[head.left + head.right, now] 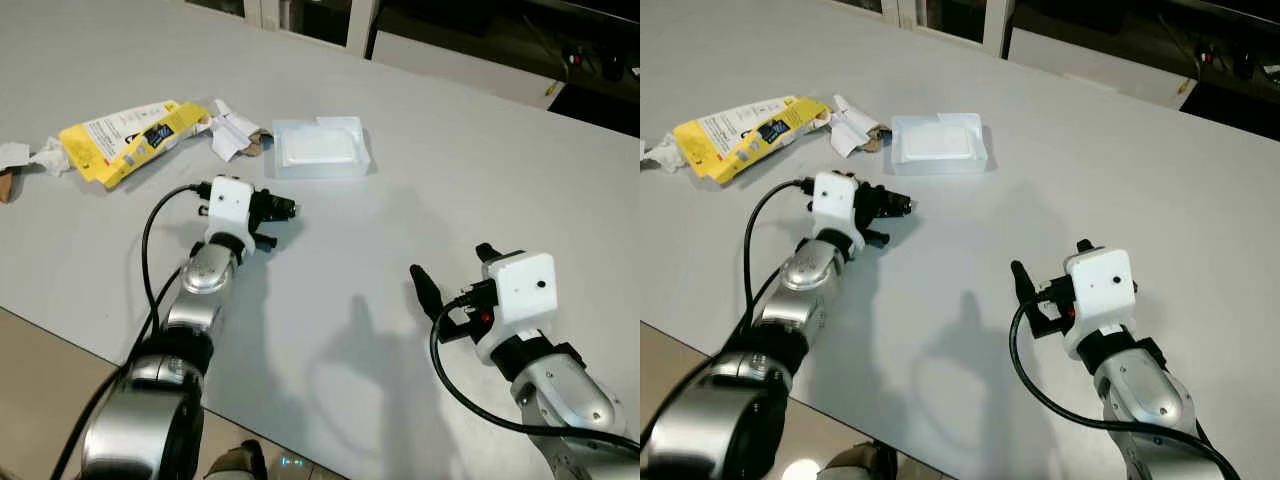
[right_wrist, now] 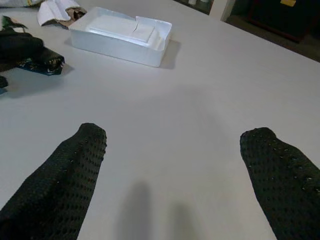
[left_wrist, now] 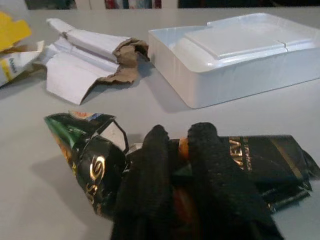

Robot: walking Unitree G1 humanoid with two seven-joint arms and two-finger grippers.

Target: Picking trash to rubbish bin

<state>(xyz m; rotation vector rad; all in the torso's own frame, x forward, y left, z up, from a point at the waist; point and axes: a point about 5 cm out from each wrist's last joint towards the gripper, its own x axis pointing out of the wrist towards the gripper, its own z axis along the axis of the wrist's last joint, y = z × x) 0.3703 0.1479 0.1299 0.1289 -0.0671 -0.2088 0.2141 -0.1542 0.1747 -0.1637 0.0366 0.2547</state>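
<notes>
My left gripper (image 1: 272, 212) is shut on a dark green and black snack wrapper (image 3: 95, 155), low over the grey table (image 1: 420, 140); the wrapper (image 1: 283, 208) sticks out on both sides of the fingers (image 3: 210, 170). Just beyond it lie a white plastic tray (image 1: 320, 148), a crumpled white and brown paper (image 1: 232, 130) and a yellow packet (image 1: 125, 138). My right gripper (image 1: 452, 264) hovers open over bare table to the right, nothing between its fingers (image 2: 65, 185).
A crumpled tissue (image 1: 45, 158) lies at the far left beside the yellow packet. The table's near edge (image 1: 60, 335) runs diagonally at lower left, with floor below it. Dark furniture stands behind the far edge.
</notes>
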